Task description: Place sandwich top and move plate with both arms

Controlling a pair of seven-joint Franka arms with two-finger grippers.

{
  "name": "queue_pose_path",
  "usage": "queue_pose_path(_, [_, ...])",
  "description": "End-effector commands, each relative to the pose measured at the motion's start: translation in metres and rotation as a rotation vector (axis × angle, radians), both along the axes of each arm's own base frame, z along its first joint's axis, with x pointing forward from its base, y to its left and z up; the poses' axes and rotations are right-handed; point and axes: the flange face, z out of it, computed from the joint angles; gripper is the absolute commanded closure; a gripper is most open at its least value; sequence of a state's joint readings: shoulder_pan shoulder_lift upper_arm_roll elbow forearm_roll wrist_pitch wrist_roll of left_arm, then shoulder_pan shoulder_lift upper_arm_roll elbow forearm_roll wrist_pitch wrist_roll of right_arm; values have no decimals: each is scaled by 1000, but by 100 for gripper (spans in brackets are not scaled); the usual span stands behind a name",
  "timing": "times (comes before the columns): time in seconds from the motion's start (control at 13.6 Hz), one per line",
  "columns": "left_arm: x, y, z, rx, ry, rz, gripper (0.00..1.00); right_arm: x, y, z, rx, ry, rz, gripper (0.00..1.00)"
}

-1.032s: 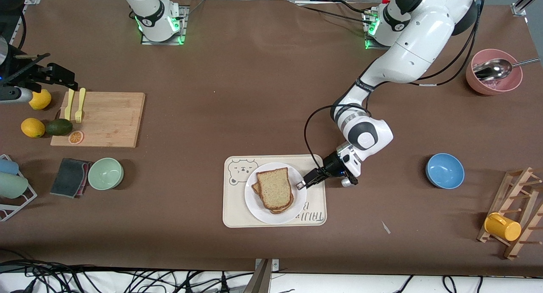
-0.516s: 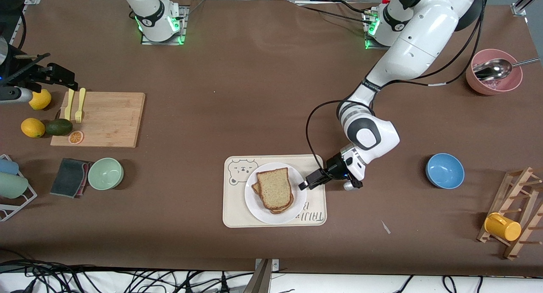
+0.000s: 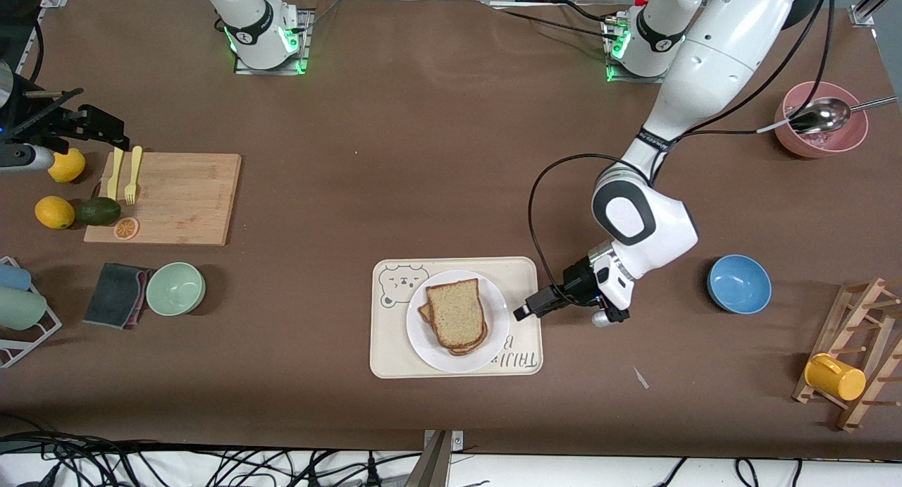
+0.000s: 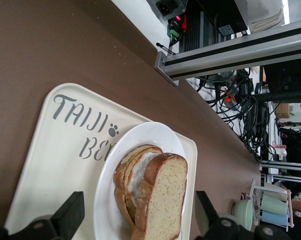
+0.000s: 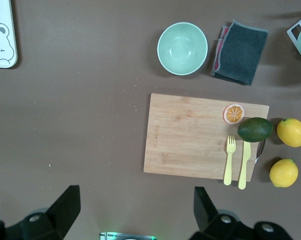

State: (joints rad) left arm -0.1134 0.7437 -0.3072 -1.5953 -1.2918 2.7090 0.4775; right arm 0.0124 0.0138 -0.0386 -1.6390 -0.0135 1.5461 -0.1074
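Observation:
The sandwich top, a speckled light-brown slice, lies on the stacked lower slices with white filling. The stack sits on the white plate, which stands on the cream bear-printed tray. My left gripper is open over the tray's edge toward the left arm's end, apart from the bread and holding nothing. My right gripper waits open, held high over the table near the cutting board.
A blue bowl sits beside the left arm's wrist. A pink bowl with a spoon and a wooden rack with a yellow mug are at that end. A green bowl, grey cloth, cutting board, lemons and an avocado are at the right arm's end.
The left gripper has opened wide and drawn back from the bread toward the left arm's end of the tray. The sandwich top stays on the stack. The right arm has not moved.

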Motion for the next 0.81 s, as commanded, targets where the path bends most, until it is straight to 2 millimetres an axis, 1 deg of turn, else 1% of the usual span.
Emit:
queue_pose_path(0.0, [-22,23,19,67,8,-41,0,0,-1,5,3,1,-16,0])
queue_pose_path(0.07, [-28,32,20,103,7,-57,0,0,-1,5,2,2,-14,0])
queue_pose_path(0.29, [-38,60,23,203,-3,-104,0,0,-1,5,2,1,-16,0])
queue_pose_path(0.52, [-34,95,36,269,6,-199,0,0,-1,5,2,1,-16,0])
queue_pose_path(0.74, [-32,121,55,370,44,-277,0,0,-1,6,3,-1,-16,0])
